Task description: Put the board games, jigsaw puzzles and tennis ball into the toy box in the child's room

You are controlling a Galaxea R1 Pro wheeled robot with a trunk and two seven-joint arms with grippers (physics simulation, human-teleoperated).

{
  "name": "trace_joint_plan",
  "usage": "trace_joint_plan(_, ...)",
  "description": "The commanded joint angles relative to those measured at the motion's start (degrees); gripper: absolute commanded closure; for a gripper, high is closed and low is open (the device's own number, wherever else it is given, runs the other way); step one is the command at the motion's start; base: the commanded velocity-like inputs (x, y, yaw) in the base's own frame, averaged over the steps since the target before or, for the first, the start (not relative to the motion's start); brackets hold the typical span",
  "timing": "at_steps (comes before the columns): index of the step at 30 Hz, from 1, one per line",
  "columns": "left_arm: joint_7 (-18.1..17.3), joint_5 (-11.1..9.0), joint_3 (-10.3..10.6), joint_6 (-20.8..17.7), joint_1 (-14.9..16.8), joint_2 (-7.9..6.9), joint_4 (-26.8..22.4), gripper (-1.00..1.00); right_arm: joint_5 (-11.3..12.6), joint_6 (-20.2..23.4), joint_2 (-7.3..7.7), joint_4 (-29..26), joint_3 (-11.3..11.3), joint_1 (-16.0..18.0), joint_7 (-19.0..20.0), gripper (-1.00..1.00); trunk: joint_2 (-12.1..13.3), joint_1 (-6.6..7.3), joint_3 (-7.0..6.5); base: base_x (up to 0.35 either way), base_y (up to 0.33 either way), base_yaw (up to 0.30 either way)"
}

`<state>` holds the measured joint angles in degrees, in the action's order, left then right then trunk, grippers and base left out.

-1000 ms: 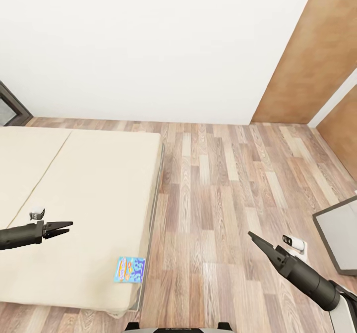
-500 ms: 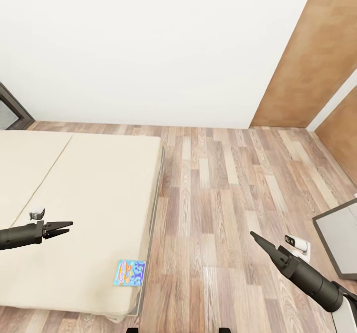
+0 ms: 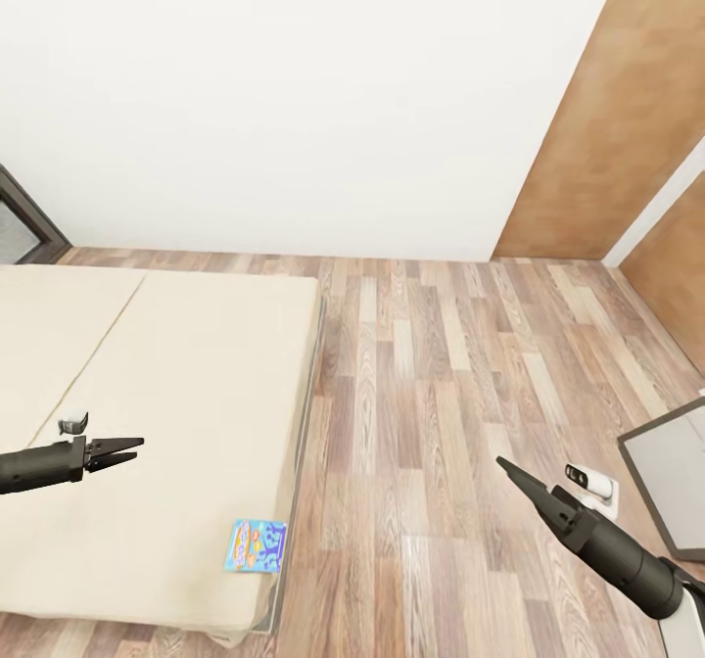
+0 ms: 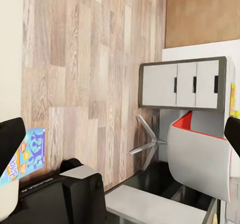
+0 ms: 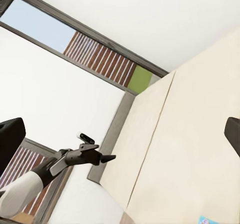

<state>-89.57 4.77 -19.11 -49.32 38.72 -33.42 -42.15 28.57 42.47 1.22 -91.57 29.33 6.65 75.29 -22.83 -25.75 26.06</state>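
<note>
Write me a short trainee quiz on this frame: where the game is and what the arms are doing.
1. True or false: the blue board game lies on the bed, close to a corner of the mattress.
2. Pick one. The jaws of the left gripper are: A) shut on a ball, B) open and empty, C) shut on a puzzle.
3. Fill in the blank: in the head view, the right gripper shows against the wooden ____.

Key
1. True.
2. B. The left wrist view shows the jaws spread wide with nothing between them.
3. floor.
</note>
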Motion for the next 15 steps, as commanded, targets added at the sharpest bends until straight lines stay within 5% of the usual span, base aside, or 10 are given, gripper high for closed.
trace_joint_plan(1,-0.43,0.51,-0.14,-0.6,0.04,0.02,-0.04,-1.0,0.17,0.48,0.01,-0.01,0.08,0.03,0.14,-1.0,-0.09,-0.03,-0.02,0.0,0.0,0.0)
trace_joint_plan(15,-0.43,0.51,-0.1,-0.6,0.04,0.02,-0.04,-1.0,0.17,0.51,0.01,-0.01,0.76,0.03,0.37,-1.0,-0.09,-0.03,-1.34,0.0,0.0,0.0)
